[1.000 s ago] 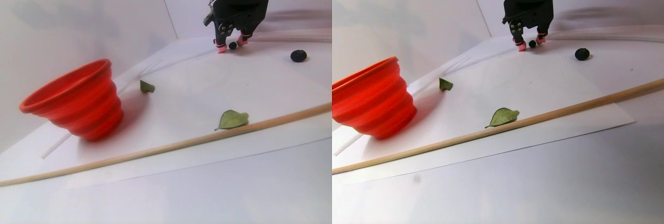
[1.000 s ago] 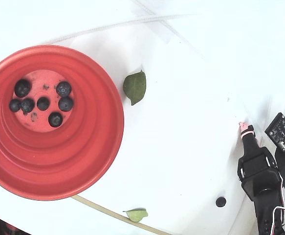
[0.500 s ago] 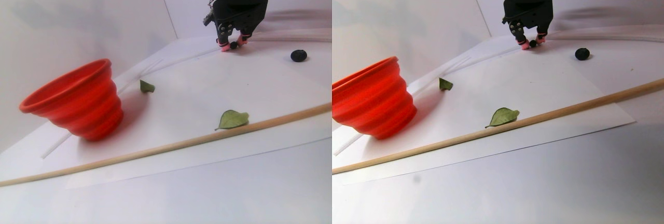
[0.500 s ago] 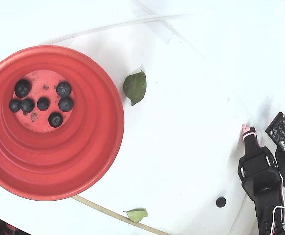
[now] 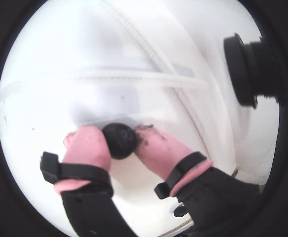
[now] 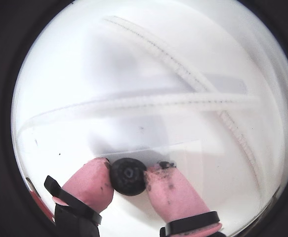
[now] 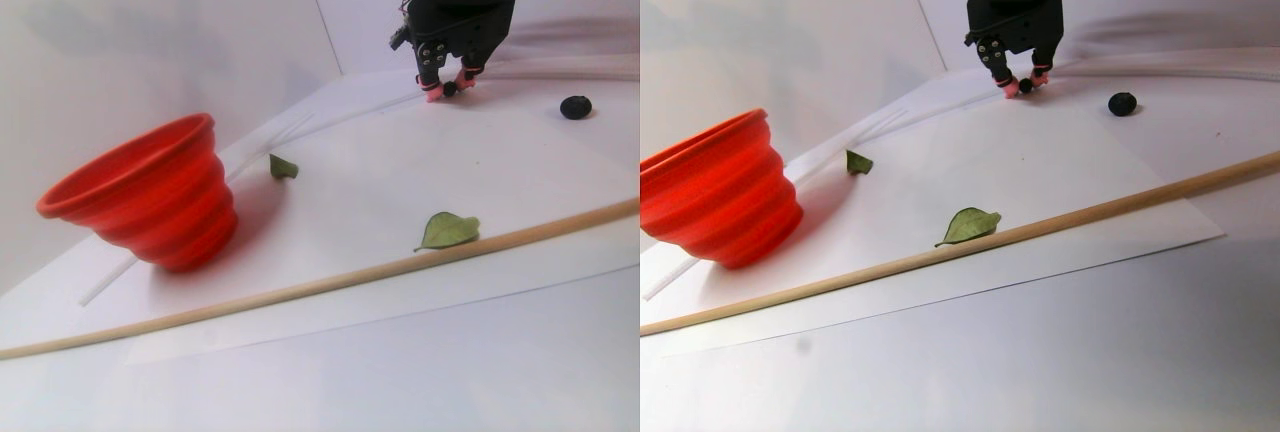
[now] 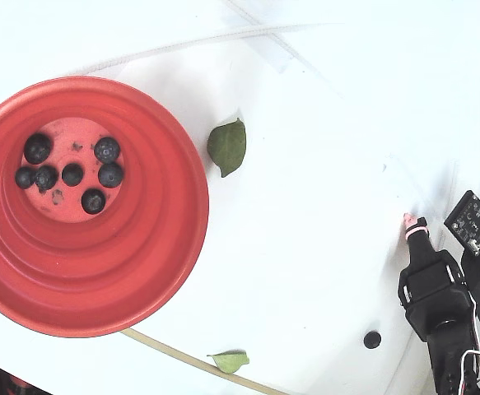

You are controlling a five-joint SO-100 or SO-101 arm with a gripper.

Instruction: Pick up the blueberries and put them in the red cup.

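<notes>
bright, washed-out white | fisheye wrist views (black edges) | soft shadows

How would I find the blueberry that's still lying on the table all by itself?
Start in the fixed view at the big red cup on the left, then look far across the white sheet to the black gripper at the right edge. The lone blueberry lies just below-left of the arm. Unlike the seven in the cup or the one pinched between the pink fingertips, nothing touches it.

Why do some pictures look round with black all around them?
Both wrist views use fisheye lenses: a black ring frames each, and the white strips bend into curves. The held blueberry looks a little soft. The fixed view is very bright; the red cup stays sharp.
</notes>
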